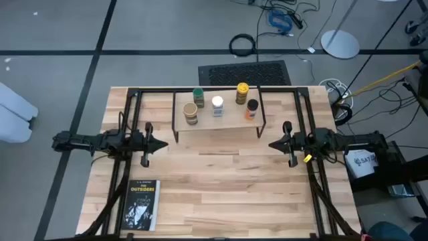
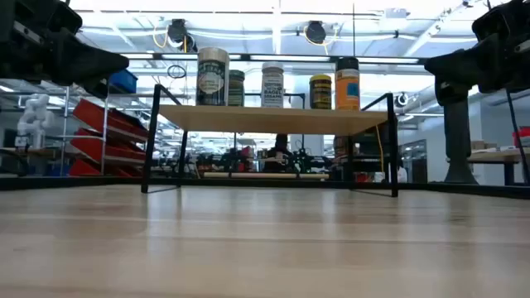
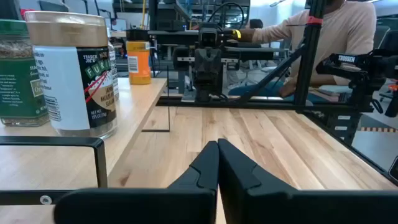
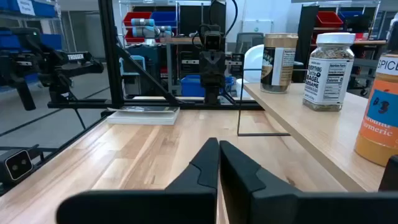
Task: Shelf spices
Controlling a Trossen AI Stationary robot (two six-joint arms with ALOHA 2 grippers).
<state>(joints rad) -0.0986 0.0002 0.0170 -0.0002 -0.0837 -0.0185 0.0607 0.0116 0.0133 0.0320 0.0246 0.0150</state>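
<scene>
Five spice jars stand upright on the shelf (image 1: pixel 217 122), a light plank on thin black wire legs at the table's far middle: tan-lidded jar (image 1: pixel 190 113), green-lidded jar (image 1: pixel 198 96), white-lidded jar (image 1: pixel 217 106), yellow-lidded jar (image 1: pixel 242 93) and black-lidded orange jar (image 1: pixel 251 109). The low view shows them in a row on the plank (image 2: pixel 273 118). My left gripper (image 1: pixel 162 143) hovers shut left of the shelf, its fingers (image 3: pixel 217 163) closed together. My right gripper (image 1: pixel 273 144) hovers shut right of the shelf, fingers (image 4: pixel 219 163) together. Neither touches anything.
A black paperback book (image 1: pixel 140 205) lies flat at the table's near left. Bare table (image 1: pixel 221 187) stretches between the arms and in front of the shelf. A person in a light shirt (image 3: pixel 339 31) sits off the table's near right corner. Black rails (image 1: pixel 314 181) run along the table's sides.
</scene>
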